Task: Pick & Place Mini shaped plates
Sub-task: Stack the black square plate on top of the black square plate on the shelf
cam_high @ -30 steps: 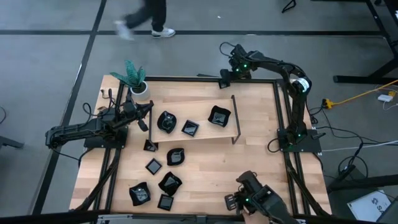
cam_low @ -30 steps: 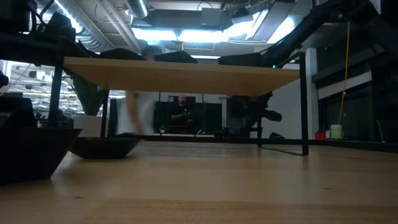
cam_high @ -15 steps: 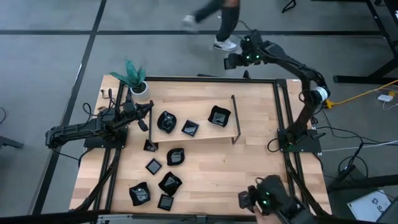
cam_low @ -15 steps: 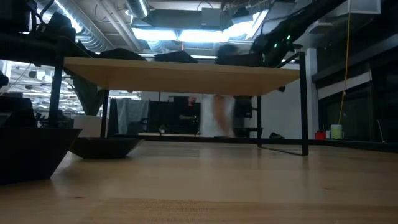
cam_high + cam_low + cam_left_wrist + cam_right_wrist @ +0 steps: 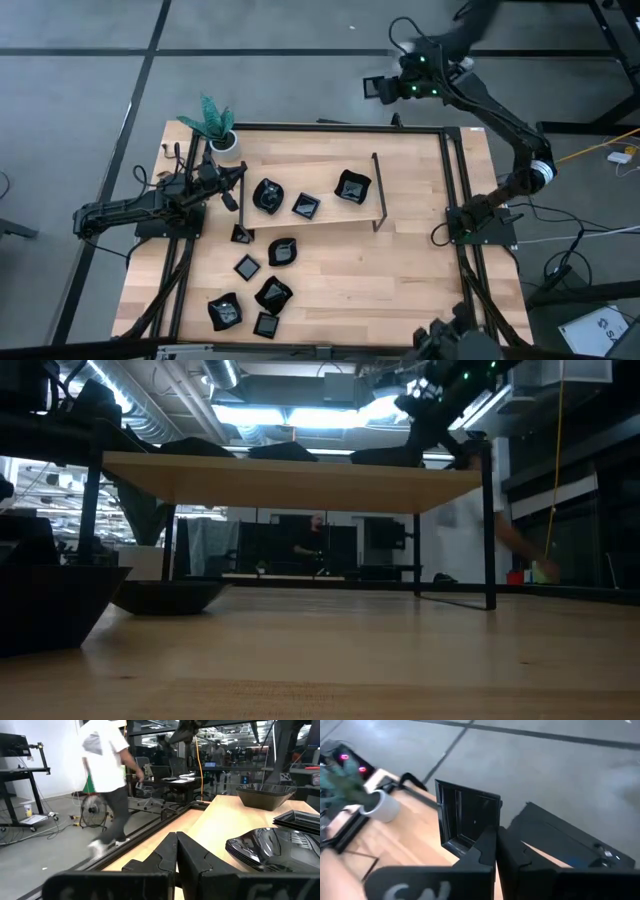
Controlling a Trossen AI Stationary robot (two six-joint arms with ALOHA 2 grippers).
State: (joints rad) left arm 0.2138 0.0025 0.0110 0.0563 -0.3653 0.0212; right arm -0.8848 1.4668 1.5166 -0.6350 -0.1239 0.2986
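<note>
From above: the wooden desk (image 5: 340, 270) carries the mini shaped plates (image 5: 275, 293), glossy black, three on a low raised shelf (image 5: 330, 215) mid-desk, the others scattered on the near-left part of the desk. A white pot with a green plant (image 5: 222, 135) stands at the far-left corner. The left gripper (image 5: 236, 185) lies low by the shelf's left end, jaws pressed together, empty. The right gripper (image 5: 378, 87) hangs out beyond the desk's far edge, clamped on a square black plate. Table-height view: the shelf's underside spans the frame, plates dark on top, two dishes (image 5: 165, 596) on the desk below; the right arm (image 5: 450, 390) is high up. Left wrist view: fingers (image 5: 167, 852) meet; stacked plates just beside; a person (image 5: 107, 775) walks past. Right wrist view: fingers (image 5: 485, 845) pinch the square plate's (image 5: 465, 817) edge over the floor.
</note>
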